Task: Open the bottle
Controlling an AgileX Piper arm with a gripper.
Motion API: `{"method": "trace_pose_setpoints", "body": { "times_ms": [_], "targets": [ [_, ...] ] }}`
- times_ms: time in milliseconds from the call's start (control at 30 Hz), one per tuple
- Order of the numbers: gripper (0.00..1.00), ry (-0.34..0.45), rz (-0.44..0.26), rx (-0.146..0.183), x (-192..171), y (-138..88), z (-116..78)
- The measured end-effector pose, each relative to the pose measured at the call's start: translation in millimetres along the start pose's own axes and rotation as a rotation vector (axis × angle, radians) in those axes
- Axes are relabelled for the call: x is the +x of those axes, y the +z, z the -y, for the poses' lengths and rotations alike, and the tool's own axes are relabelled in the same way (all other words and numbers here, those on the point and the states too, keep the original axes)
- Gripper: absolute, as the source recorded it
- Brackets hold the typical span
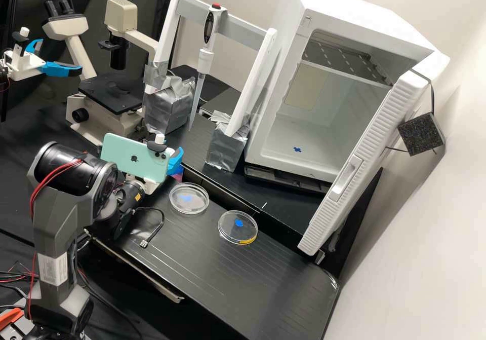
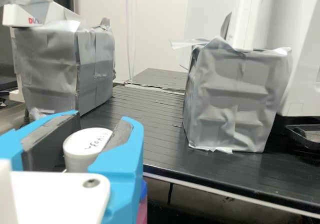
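In the high view a phone (image 1: 134, 152) partly covers the fingers (image 1: 175, 161); the wrist view shows them pinching the bottle (image 2: 82, 146) by its white cap. Dishes (image 1: 238, 231) lie right on the worktop (image 1: 263, 284), nearer than taped blocks (image 1: 226, 150).

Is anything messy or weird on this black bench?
Yes, a little. Beside the big white box, the silver-taped block has crumpled tape sticking up at its top, as if peeling. A black cable lies on the bench, its end plugged into nothing. I see no spill.
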State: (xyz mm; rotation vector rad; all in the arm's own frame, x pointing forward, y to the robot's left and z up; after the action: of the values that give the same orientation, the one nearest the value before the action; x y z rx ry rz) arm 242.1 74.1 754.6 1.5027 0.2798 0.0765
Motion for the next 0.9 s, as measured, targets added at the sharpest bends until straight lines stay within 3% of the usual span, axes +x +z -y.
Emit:
{"method": "trace_pose_setpoints", "body": {
  "times_ms": [467,900],
  "targets": [
    [0.0,0.002,-0.003,0.001,-0.7,-2.0,-2.3],
    [0.0,0.083,-0.071,0.008,-2.9,-18.7,-22.5]
  ]
}}
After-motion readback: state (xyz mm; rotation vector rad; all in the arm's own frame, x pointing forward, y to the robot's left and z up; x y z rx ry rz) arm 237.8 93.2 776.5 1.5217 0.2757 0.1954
